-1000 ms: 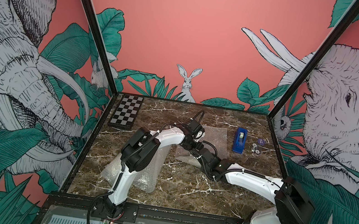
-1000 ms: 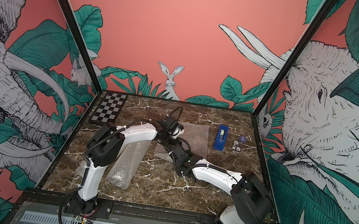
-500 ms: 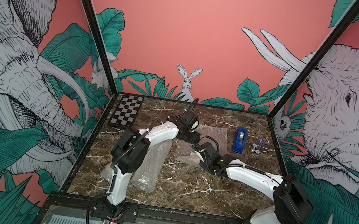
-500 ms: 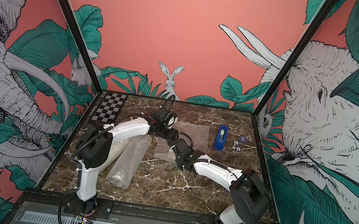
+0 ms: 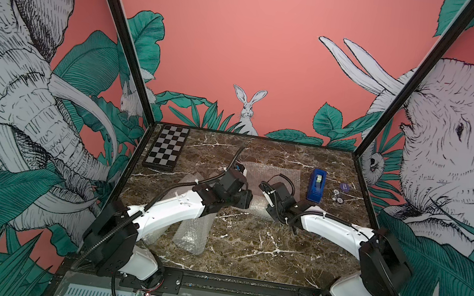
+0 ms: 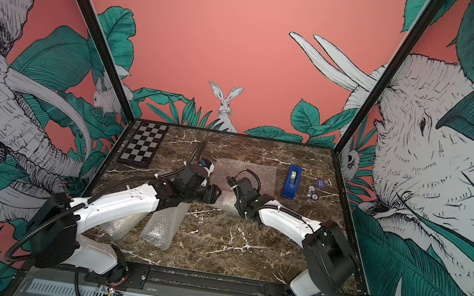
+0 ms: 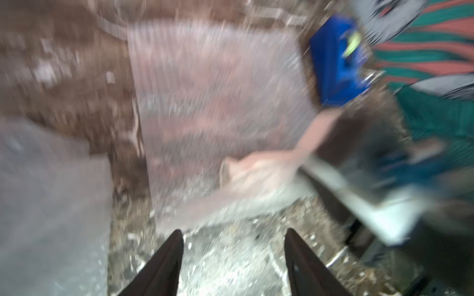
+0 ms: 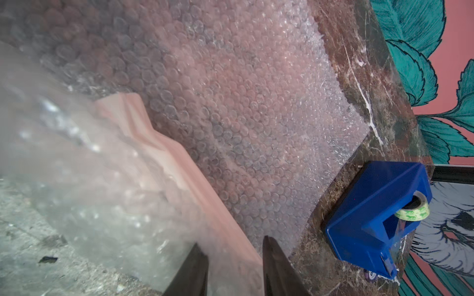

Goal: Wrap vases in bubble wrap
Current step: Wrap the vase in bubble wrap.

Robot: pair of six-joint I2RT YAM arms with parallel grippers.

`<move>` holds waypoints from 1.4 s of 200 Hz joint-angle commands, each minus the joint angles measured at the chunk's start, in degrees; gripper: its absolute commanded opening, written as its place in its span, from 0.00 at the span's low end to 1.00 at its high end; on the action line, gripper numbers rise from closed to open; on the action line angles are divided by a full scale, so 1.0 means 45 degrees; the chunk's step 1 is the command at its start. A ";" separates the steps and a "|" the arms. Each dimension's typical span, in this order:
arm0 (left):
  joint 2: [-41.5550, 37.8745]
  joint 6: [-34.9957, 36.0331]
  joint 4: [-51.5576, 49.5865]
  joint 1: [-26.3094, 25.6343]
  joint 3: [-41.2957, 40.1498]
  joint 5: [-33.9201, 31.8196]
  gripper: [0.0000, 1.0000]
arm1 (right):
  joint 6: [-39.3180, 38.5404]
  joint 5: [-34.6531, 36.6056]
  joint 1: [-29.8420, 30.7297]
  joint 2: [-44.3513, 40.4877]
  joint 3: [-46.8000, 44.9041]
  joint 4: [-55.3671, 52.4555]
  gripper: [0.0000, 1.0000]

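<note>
A white fluted vase (image 8: 164,153) lies on its side on the near edge of a flat bubble wrap sheet (image 8: 256,102), with a loose fold of wrap over its near side. My right gripper (image 8: 230,241) is shut on the vase's base end and the wrap on it. The scalloped rim (image 7: 246,174) shows blurred in the left wrist view. My left gripper (image 7: 232,232) hangs open over the marble with nothing between its fingers, just short of the sheet. In both top views the two grippers face each other across the half-wrapped vase (image 5: 256,205) (image 6: 226,201).
Two rolled bubble wrap bundles (image 5: 190,233) (image 6: 120,227) lie under the left arm at the near left. A blue tape dispenser (image 5: 316,186) (image 8: 372,212) stands right of the sheet, with small round bits (image 5: 339,194) beside it. A chequered board (image 5: 166,150) lies at the far left.
My left gripper has risen and moved a little to the left, ending at the vase's left. The right gripper has stayed about where it was.
</note>
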 commanded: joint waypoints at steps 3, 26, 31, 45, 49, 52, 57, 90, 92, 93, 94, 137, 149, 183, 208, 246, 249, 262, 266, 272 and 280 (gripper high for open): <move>0.0518 -0.1337 0.1561 -0.0048 -0.0313 0.0618 0.65 | 0.0347 -0.0899 -0.0342 0.0541 -0.0167 -0.1117 0.39; 0.1687 -0.1515 0.2270 -0.0049 0.0163 0.1138 0.66 | 0.0435 -0.1129 -0.0541 0.0985 0.0162 -0.1360 0.42; 0.1880 -0.1538 0.2372 -0.0048 0.0297 0.1169 0.67 | 0.0438 -0.1196 -0.0580 0.1034 0.0220 -0.1407 0.43; 0.2412 -0.1576 0.2197 -0.0051 0.0722 0.0848 0.70 | 0.0485 -0.1212 -0.0731 0.1135 0.0389 -0.1566 0.46; 0.2539 -0.1623 0.2064 -0.0034 0.0850 0.0693 0.72 | 0.0492 -0.1204 -0.0780 0.1146 0.0443 -0.1598 0.46; 0.2615 -0.1657 0.1925 -0.0020 0.0933 0.0566 0.73 | 0.0503 -0.1204 -0.0820 0.1186 0.0488 -0.1642 0.47; 0.2755 -0.1743 0.1713 0.0003 0.1037 0.0290 0.74 | 0.0499 -0.1209 -0.0879 0.1219 0.0551 -0.1715 0.48; 0.3155 -0.2225 0.1399 0.0340 0.1280 -0.0359 0.81 | 0.0640 -0.1116 -0.1051 0.1027 0.0787 -0.1812 0.50; 0.3174 -0.2195 0.1371 0.0356 0.1302 -0.0375 0.81 | 0.0656 -0.1056 -0.1052 0.0985 0.0806 -0.1806 0.50; 0.3187 -0.2177 0.1373 0.0359 0.1319 -0.0381 0.81 | 0.0668 -0.1023 -0.1042 0.0968 0.0799 -0.1805 0.50; 0.3204 -0.2168 0.1374 0.0360 0.1337 -0.0393 0.81 | 0.0694 -0.0977 -0.1047 0.0950 0.0796 -0.1815 0.50; 0.3585 -0.2086 0.0945 0.0656 0.1609 -0.0477 0.82 | 0.0993 -0.0339 -0.1093 -0.0812 0.0571 -0.1610 0.57; 0.3729 -0.2085 0.0897 0.0767 0.1638 -0.0431 0.82 | 0.0966 -0.0201 -0.1100 -0.1392 0.0377 -0.1381 0.58; 0.3998 -0.2025 0.0872 0.0963 0.1704 -0.0352 0.82 | 0.0607 -0.0522 -0.1072 -0.2464 -0.0038 -0.1158 0.60; 0.4224 -0.1945 0.0691 0.0998 0.1901 -0.0326 0.82 | 0.0152 -0.2299 -0.1047 -0.3078 -0.0473 -0.1098 0.63; 0.4403 -0.1944 0.0778 0.1104 0.1902 -0.0239 0.81 | -0.1241 -0.4119 -0.1013 -0.2278 -0.0925 -0.0736 0.76; 0.4420 -0.1942 0.0787 0.1106 0.1919 -0.0234 0.81 | -0.1330 -0.4184 -0.1022 -0.2157 -0.0877 -0.0755 0.76; 0.4461 -0.1915 0.0744 0.1126 0.1960 -0.0203 0.81 | -0.1676 -0.4374 -0.1032 -0.1711 -0.0631 -0.0958 0.79; 0.4477 -0.1904 0.0739 0.1141 0.1979 -0.0197 0.81 | -0.1777 -0.4359 -0.1032 -0.1609 -0.0570 -0.0973 0.79; 0.4500 -0.1900 0.0718 0.1145 0.1999 -0.0209 0.81 | -0.1915 -0.4263 -0.1032 -0.1469 -0.0521 -0.0950 0.81; 0.4505 -0.1878 0.0715 0.1177 0.1984 -0.0208 0.81 | -0.2139 -0.4215 -0.1052 -0.1317 -0.0465 -0.0848 0.83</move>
